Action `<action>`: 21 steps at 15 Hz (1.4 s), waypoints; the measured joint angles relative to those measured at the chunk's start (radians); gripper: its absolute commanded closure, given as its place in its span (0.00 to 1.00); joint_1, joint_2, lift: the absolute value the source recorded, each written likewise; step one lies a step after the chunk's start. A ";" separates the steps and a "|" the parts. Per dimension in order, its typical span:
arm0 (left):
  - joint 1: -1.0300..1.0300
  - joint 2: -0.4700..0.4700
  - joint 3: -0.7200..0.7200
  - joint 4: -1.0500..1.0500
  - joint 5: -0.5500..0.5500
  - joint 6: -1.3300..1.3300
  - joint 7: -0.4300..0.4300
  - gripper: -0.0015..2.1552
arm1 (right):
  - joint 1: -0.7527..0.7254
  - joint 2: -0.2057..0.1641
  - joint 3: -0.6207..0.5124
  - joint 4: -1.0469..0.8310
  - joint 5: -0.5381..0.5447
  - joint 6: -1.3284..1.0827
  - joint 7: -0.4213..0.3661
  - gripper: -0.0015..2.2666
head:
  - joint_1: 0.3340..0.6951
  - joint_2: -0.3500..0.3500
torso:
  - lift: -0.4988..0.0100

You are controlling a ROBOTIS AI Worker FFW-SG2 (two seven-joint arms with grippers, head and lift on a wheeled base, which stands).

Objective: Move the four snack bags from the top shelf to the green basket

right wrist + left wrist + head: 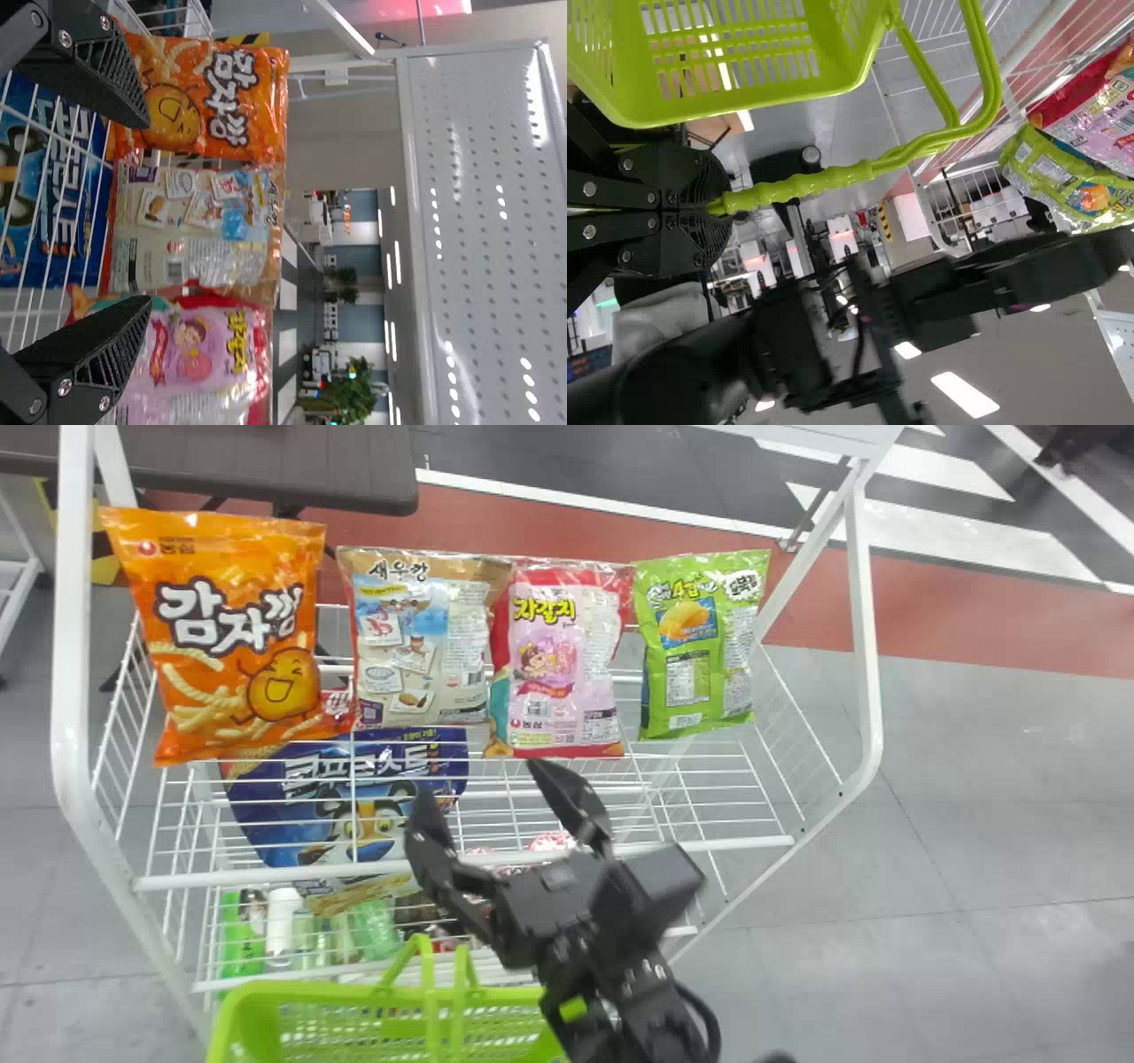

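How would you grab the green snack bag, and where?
I'd pinch the green bag by both side edges at mid-height, right gripper coming from the shelf's front. It stands upright, face forward; a narrow gap separates it from the pink bag, and its outer side is free, so both fingers should fit.

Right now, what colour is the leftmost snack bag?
The leftmost snack bag is orange, clearest in the head view.
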 measured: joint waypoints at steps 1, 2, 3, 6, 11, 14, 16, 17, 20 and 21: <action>-0.001 0.001 0.001 0.009 0.003 0.000 -0.001 0.63 | -0.076 0.004 0.035 0.040 0.002 0.046 -0.005 0.06 | 1.00 0.19 | 0.98; -0.003 0.002 0.002 0.018 0.005 0.000 -0.005 0.63 | -0.149 0.011 0.071 0.086 0.001 0.080 -0.008 0.06 | 1.00 0.30 | 0.98; -0.007 0.005 0.002 0.027 0.007 0.000 -0.011 0.63 | -0.208 0.022 0.095 0.129 -0.002 0.106 -0.010 0.06 | 1.00 0.35 | 0.98; -0.034 0.028 0.010 0.073 0.038 0.000 -0.027 0.63 | -0.368 0.078 0.134 0.255 -0.007 0.199 -0.010 0.06 | 1.00 0.45 | 0.98; -0.052 0.052 0.062 0.111 0.095 0.001 -0.059 0.63 | -0.619 0.096 0.203 0.466 -0.027 0.312 -0.007 0.06 | 1.00 0.60 | 0.98; -0.060 0.068 0.077 0.122 0.124 0.000 -0.069 0.63 | -0.715 0.096 0.223 0.564 -0.032 0.334 0.009 0.06 | 1.00 0.65 | 0.98; -0.070 0.072 0.078 0.135 0.134 -0.002 -0.084 0.63 | -0.759 0.096 0.232 0.615 -0.039 0.341 0.019 0.06 | 1.00 0.65 | 0.98; -0.075 0.073 0.078 0.143 0.138 -0.002 -0.091 0.63 | -0.779 0.096 0.235 0.641 -0.041 0.343 0.030 0.07 | 1.00 0.65 | 0.98; -0.089 0.077 0.079 0.170 0.153 -0.013 -0.110 0.63 | -0.822 0.096 0.234 0.694 -0.059 0.393 0.063 0.46 | 1.00 0.65 | 0.98; -0.092 0.078 0.080 0.174 0.156 -0.015 -0.112 0.63 | -0.826 0.096 0.233 0.696 -0.067 0.426 0.092 0.77 | 1.00 0.65 | 0.98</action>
